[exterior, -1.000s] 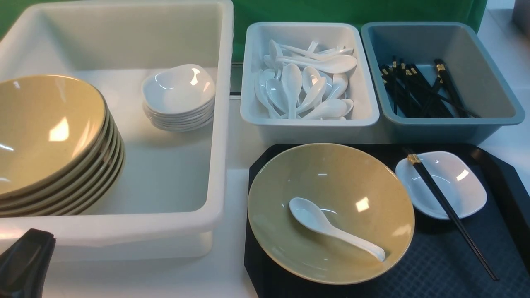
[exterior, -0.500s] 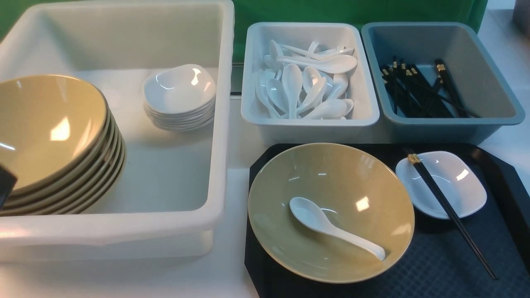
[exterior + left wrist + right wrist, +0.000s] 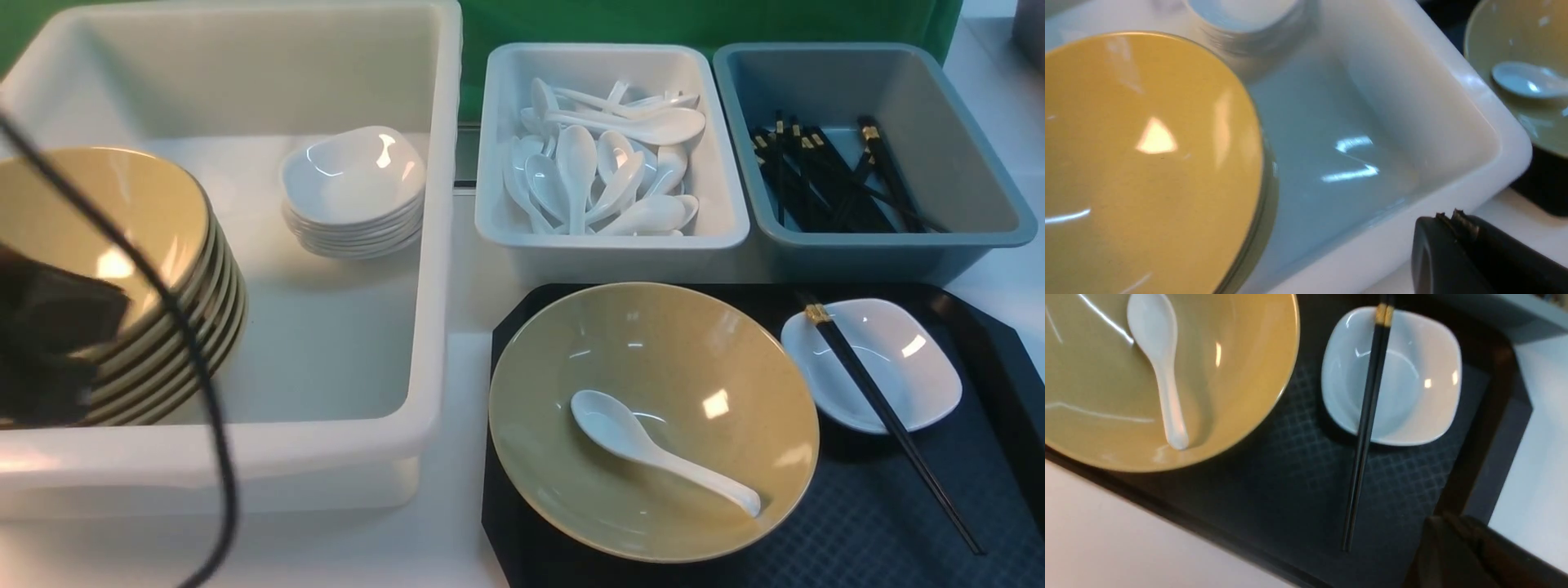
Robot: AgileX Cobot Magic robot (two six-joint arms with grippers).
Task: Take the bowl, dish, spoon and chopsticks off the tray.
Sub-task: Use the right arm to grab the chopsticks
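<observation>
On black diamond-textured tray [image 3: 882, 523]: wide mustard-tan bowl [image 3: 678, 359] holding white soup spoon [image 3: 653, 453]; small white rounded-square dish [image 3: 906, 367] under black gold-banded chopsticks [image 3: 890, 420] | left gripper [image 3: 1453, 216] by white plastic tub [image 3: 343, 441], tips together, empty | right gripper [image 3: 1453, 522]: opening indiscernible | suggested: pinch spoon handle mid-length, lift clear of bowl

no readable text, labels or numbers

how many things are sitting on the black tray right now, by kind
bowl: 1
dish: 1
spoon: 1, lying in the bowl
chopsticks: 1 pair, laid across the dish
total on the tray: 4, counting the pair as 1
</observation>
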